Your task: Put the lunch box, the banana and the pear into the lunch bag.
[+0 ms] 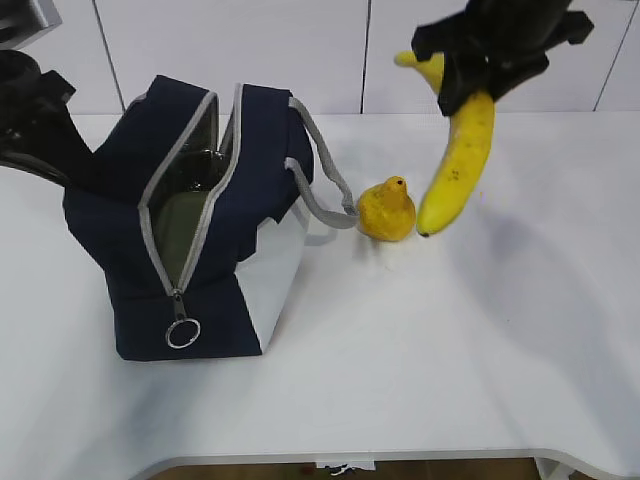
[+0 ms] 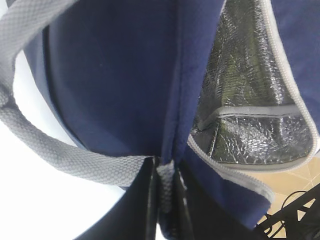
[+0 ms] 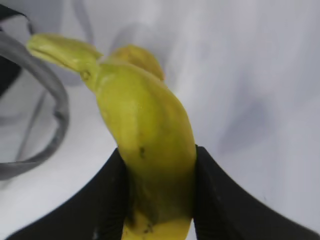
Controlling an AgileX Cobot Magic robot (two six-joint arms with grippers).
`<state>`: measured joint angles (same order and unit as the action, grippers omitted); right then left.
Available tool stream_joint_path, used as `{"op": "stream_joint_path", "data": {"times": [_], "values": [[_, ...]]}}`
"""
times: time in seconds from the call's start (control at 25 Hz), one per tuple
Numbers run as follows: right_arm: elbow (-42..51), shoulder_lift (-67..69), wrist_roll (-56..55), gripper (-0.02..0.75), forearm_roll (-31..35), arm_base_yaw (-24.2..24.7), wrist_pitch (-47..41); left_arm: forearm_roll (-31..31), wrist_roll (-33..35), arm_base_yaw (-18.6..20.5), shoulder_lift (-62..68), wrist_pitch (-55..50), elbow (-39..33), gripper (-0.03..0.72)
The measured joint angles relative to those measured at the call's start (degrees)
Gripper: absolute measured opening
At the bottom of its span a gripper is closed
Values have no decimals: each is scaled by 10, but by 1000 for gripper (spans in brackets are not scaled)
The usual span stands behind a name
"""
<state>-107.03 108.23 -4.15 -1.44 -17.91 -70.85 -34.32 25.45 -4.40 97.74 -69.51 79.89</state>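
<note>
Right now my right claw (image 1: 478, 82) is clamped on the banana (image 1: 457, 165) near its stem end, holding it up off the bench (image 1: 450, 340) at the far right; the fruit hangs almost straight down, its dark tip just right of the pear (image 1: 386, 210). From the right wrist I see both black fingers (image 3: 220, 200) pressed against the banana's (image 3: 145, 150) sides, stem pointing away.

The pear sits on the bench, touching the loop of a grey handle (image 1: 325, 170) of the bag (image 1: 190, 220). The bag stands left of centre, zipper undone, mouth gaping, with its ring pull (image 1: 183, 332) hanging at the near end.

My left claw (image 2: 164, 200) is at the bag's far left side, closed narrow on a fold of its navy fabric (image 2: 167, 180) where another handle (image 2: 60, 155) meets it. Silver lining (image 2: 245, 100) shows inside the opening. I can see something pale green deep in the bag, but cannot tell what it is.
</note>
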Motion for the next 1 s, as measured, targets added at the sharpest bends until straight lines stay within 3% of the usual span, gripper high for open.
{"op": "stream_joint_path", "data": {"times": [0.28, 0.48, 0.84, 1.0], "values": [[-105, -5, 6, 273, 198, 0, -6, 0, 0, 0, 0, 0, 0, 18], [-110, -3, 41, 273, 317, 0, 68, -1, 0, 0, 0, 0, 0, 18], [-111, 88, 214, 272, 534, -13, 120, -27, 0, 0, 0, 0, 0, 18], [-111, 130, 283, 272, 593, -25, 133, -31, -1, 0, 0, 0, 0, 18]]}}
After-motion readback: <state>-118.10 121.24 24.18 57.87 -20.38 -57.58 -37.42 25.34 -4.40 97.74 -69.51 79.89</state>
